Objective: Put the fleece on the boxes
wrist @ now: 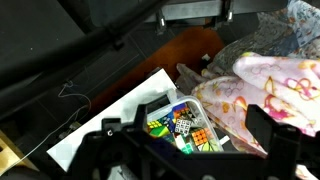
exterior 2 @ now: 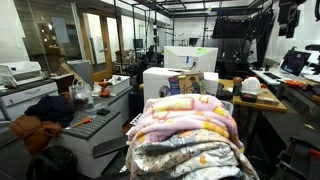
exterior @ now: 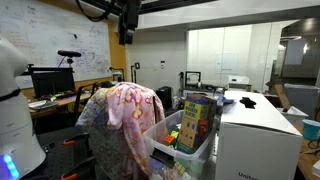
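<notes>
The pink fleece (exterior: 128,108) with yellow and red shapes hangs over a chair back; it also shows in an exterior view (exterior 2: 186,124) and at the right of the wrist view (wrist: 275,85). The boxes (exterior: 196,118), tall green and yellow cartons, stand in a clear plastic tub (exterior: 190,148) right beside the chair, and appear behind the fleece (exterior 2: 190,85). From above, the tub (wrist: 150,108) holds colourful printed cubes. My gripper (exterior: 125,34) hangs high above the fleece, apart from it. In the wrist view the gripper (wrist: 186,130) is open with nothing between its fingers (wrist: 264,122).
A large white carton (exterior: 255,135) stands right of the tub. A pale grey patterned cloth (exterior 2: 185,160) lies under the fleece on the chair. Desks with monitors (exterior: 50,82) line the wall. A printer (exterior 2: 20,74) and a brown jacket (exterior 2: 35,130) sit nearby.
</notes>
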You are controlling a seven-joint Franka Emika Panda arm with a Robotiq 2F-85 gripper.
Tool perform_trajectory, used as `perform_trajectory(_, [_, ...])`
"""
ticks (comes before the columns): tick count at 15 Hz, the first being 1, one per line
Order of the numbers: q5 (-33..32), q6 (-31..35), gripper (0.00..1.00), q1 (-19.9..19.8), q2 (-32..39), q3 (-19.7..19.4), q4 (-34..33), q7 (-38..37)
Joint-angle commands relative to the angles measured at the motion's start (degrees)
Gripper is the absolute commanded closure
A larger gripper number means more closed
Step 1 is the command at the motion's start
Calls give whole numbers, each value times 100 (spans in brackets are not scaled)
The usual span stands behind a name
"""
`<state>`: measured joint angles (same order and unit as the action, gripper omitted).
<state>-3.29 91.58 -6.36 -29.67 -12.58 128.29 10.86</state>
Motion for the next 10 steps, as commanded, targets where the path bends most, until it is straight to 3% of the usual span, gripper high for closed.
perform_trajectory(1, [111,-76,0,-56,164,22,35,-41])
perform_trajectory(7, [253,91,0,-11,465,75,340,-55])
perform_trajectory(10, [512,537,0,34,538,146,693,-113])
